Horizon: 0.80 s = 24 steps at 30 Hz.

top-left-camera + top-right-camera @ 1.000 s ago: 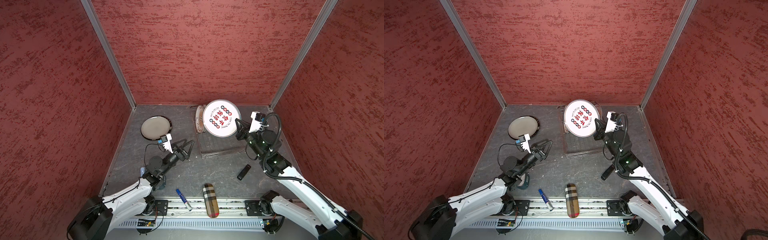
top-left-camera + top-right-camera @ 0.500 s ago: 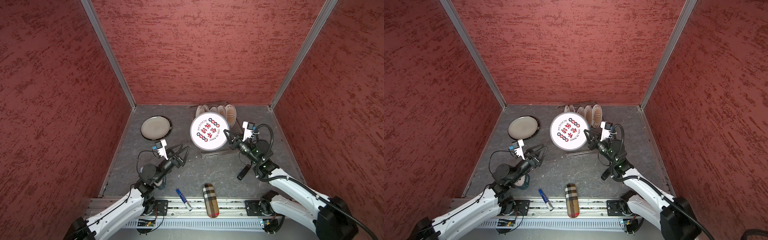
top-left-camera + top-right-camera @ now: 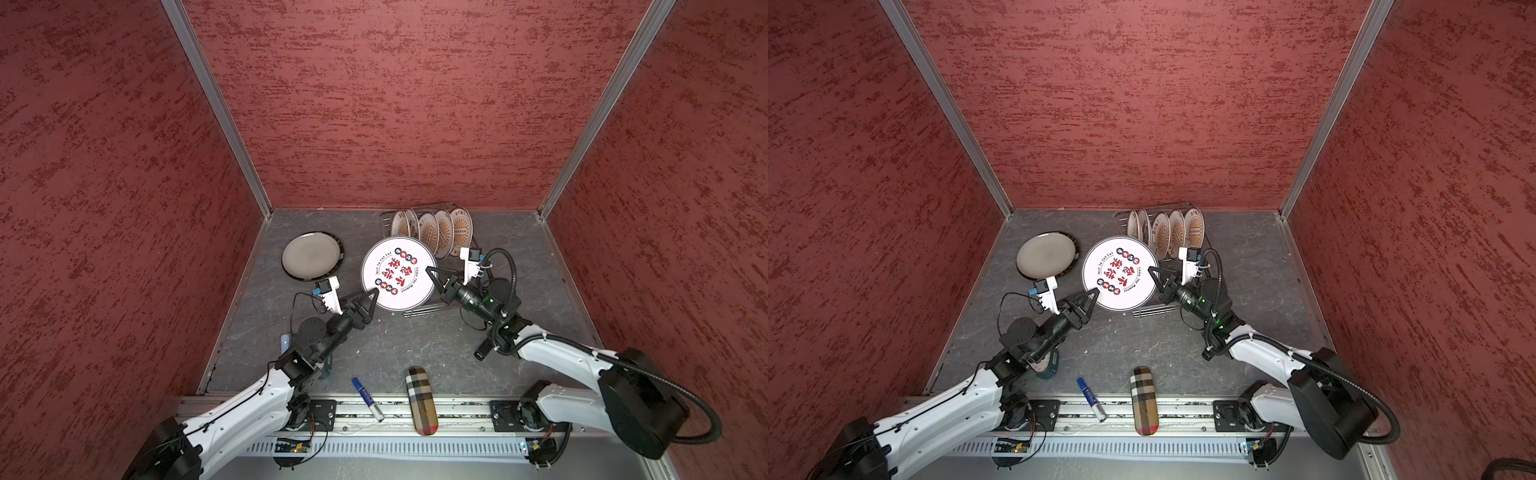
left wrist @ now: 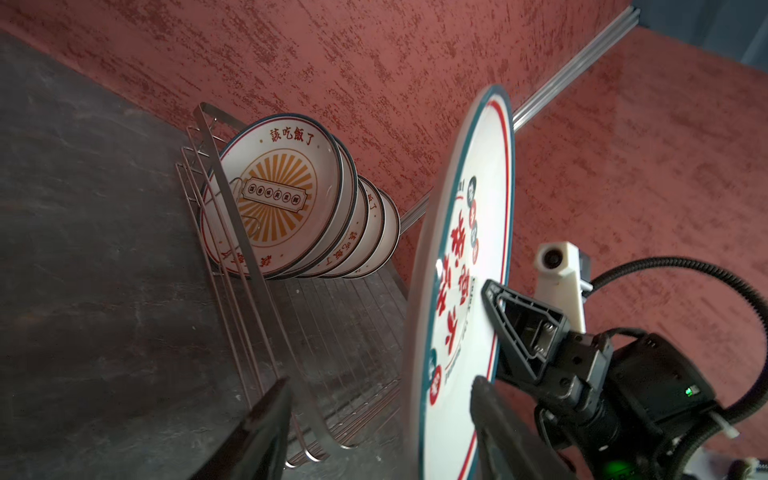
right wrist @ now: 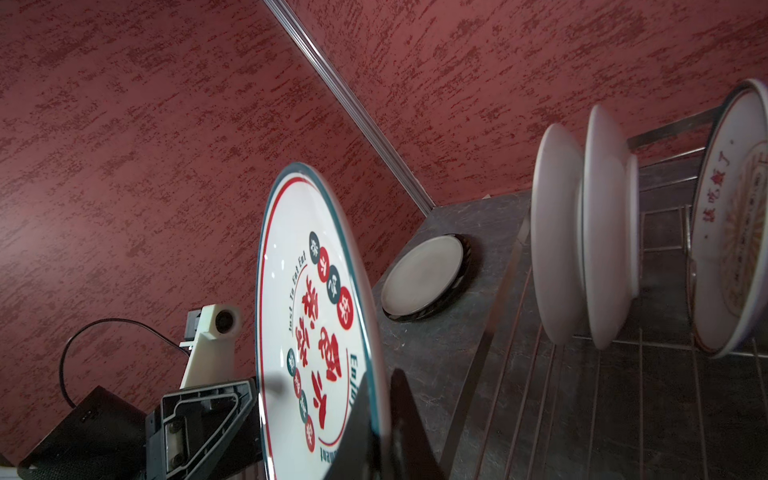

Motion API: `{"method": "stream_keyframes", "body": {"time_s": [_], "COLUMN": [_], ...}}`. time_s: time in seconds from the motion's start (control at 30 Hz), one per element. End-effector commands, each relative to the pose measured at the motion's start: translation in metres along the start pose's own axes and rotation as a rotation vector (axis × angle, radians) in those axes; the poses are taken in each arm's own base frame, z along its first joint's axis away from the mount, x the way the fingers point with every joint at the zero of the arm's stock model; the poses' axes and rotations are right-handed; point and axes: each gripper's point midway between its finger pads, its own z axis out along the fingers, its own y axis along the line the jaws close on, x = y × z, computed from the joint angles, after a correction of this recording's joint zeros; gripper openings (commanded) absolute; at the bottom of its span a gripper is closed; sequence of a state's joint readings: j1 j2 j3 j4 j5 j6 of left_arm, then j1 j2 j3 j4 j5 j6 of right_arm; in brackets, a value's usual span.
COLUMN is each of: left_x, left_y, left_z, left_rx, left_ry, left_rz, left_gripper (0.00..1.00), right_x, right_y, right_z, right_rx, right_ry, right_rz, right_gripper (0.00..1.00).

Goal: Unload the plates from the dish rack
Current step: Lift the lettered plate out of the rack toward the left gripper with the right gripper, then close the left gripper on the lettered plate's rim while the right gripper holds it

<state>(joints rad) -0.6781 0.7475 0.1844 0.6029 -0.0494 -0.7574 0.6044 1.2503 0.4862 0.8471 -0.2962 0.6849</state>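
A large white plate (image 3: 398, 272) with red and black characters hangs tilted above the table, in front of the dish rack (image 3: 428, 309). My right gripper (image 3: 430, 274) is shut on its right rim; the right wrist view shows the fingers pinching the edge (image 5: 380, 378). At the opposite rim my left gripper (image 3: 372, 297) straddles the edge, still open, with a gap behind the plate (image 4: 380, 382). Several sunburst plates (image 3: 440, 228) stand upright in the rack's far end. A plain grey plate (image 3: 311, 254) lies flat on the table to the left.
A plaid case (image 3: 422, 401) and a blue marker (image 3: 366, 392) lie near the front rail. A small black object (image 3: 482, 351) sits by the right arm. A teal clock (image 3: 1046, 365) stands under the left arm. Red walls close in three sides.
The right gripper has carried the character plate out of the rack, leftward and toward the front. The left gripper has come up to the plate's left rim and its jaws have narrowed.
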Motion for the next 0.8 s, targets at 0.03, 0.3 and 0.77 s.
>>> {"method": "stream_keyframes", "body": {"time_s": [0.03, 0.3, 0.77], "left_x": [-0.011, -0.01, -0.007], "left_y": [-0.012, -0.006, -0.011], "left_z": [0.005, 0.006, 0.008], "left_rx": [0.023, 0.001, 0.033], "left_ry": [-0.027, -0.032, -0.016], "left_rz": [-0.008, -0.022, -0.037], "left_gripper": [0.43, 0.21, 0.15], "right_x": [-0.03, -0.027, -0.013], "right_y": [0.029, 0.013, 0.016], "right_z": [0.007, 0.008, 0.022], "right_rx": [-0.095, -0.018, -0.05], "right_ry": [-0.092, -0.103, -0.039], "right_rz": [-0.029, -0.043, -0.036], "right_gripper": [0.0, 0.0, 0.0]}}
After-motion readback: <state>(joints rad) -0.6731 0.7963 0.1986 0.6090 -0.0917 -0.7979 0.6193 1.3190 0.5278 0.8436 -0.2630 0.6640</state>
